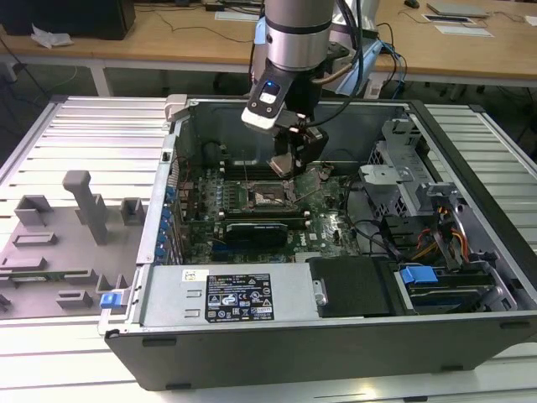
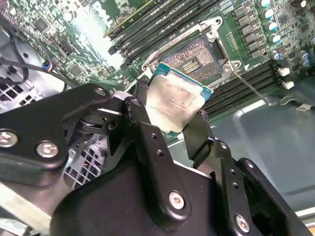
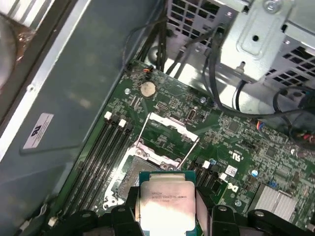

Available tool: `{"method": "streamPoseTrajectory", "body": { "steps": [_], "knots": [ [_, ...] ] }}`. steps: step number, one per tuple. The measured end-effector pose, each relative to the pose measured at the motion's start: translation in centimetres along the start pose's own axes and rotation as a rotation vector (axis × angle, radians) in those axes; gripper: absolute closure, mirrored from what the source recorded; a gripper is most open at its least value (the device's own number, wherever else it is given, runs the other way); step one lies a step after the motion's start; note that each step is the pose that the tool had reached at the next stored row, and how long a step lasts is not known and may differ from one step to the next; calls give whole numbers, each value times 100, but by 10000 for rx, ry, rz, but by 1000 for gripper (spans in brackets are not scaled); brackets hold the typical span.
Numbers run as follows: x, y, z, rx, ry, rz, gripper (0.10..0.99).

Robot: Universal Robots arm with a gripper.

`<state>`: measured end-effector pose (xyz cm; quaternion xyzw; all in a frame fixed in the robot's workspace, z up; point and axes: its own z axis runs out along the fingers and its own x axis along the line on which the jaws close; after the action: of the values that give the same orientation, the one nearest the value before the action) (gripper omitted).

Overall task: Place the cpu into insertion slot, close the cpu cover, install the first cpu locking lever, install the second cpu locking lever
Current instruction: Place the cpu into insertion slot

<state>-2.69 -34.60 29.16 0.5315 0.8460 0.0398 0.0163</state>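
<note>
My gripper [image 1: 285, 164] is shut on the cpu [image 3: 166, 201], a small square chip with a pale metal top, clamped by two opposite edges between black fingers [image 2: 142, 123]. The cpu [image 2: 179, 101] hangs tilted just above the motherboard, close to the open insertion slot [image 3: 129, 173], whose contact field [image 2: 194, 59] lies bare. The cpu cover [image 3: 167, 129], a silvery frame, is swung open and lies back beyond the slot. Two thin wire locking levers [image 3: 139, 132] [image 3: 190, 146] stand released beside it. In the exterior view the slot [image 1: 268, 197] sits right under the gripper.
The open computer case [image 1: 277, 344] walls in the motherboard. A power supply [image 1: 243, 294] lies at its near side, and a drive cage [image 1: 394, 168] with cables stands at the exterior view's right. Memory slots [image 3: 106, 147] run beside the socket. A grey fixture tray [image 1: 67, 227] sits outside.
</note>
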Motion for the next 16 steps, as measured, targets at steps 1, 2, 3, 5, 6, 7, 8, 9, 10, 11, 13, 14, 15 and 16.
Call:
{"method": "streamPoseTrajectory", "body": {
  "steps": [1,2,3,5,6,7,8,9,10,11,13,14,15,16],
  "knots": [
    [0,0,1,-1,-16,172,545],
    [0,0,3,-3,-27,288,545],
    [0,0,4,-5,-40,435,545],
    [0,-1,8,-8,-79,844,545],
    [0,-1,10,-10,-95,1013,545],
    [0,-1,11,-12,-105,1127,545],
    [0,-1,14,-15,-122,1314,545],
    [0,-1,17,-17,-140,1523,545],
    [0,-2,20,-18,-153,1657,545],
    [0,-2,23,-20,-165,1803,545],
    [-1,-4,40,-29,-208,2329,545],
    [-1,-4,53,-33,-237,2662,545],
    [-1,-5,60,-36,-252,2833,545],
    [-1,-6,68,-38,-264,2986,545]
  ]
}}
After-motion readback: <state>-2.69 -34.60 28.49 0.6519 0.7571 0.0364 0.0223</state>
